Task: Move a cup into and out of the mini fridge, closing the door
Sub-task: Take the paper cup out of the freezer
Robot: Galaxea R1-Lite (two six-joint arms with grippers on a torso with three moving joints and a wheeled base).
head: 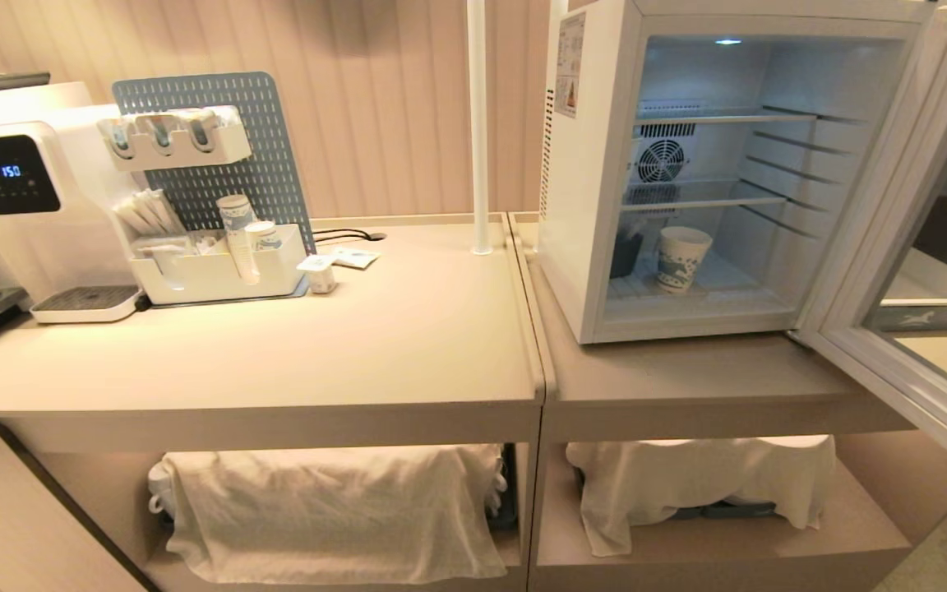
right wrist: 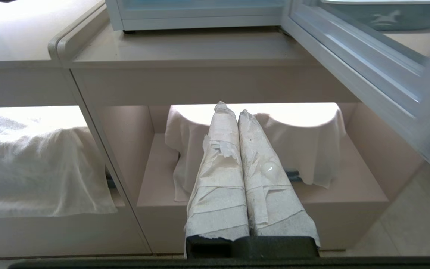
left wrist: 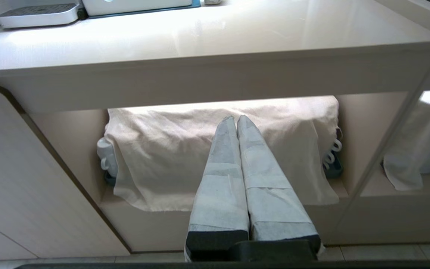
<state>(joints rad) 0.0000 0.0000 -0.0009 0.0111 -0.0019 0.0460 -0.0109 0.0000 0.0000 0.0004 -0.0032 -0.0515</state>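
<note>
The white mini fridge (head: 584, 247) stands on the right counter with its inside lit. Its pale-framed glass door (head: 893, 271) is swung wide open to the right; the door's lower frame (right wrist: 353, 59) also shows in the right wrist view. The cup (head: 681, 259), white with a blue print, stands upright on the fridge floor. Neither arm appears in the head view. My left gripper (left wrist: 236, 118) is shut and empty, held low in front of the left counter's under-shelf. My right gripper (right wrist: 231, 108) is shut and empty too, low before the shelf under the fridge.
A water dispenser (head: 21, 205) and a white organiser (head: 219, 271) with stacked paper cups (head: 237, 222) stand at the back left, a small foil-lidded tub (head: 319, 274) beside them. A white pole (head: 478, 123) rises between the counters. Cloths (head: 334, 510) cover both under-shelves.
</note>
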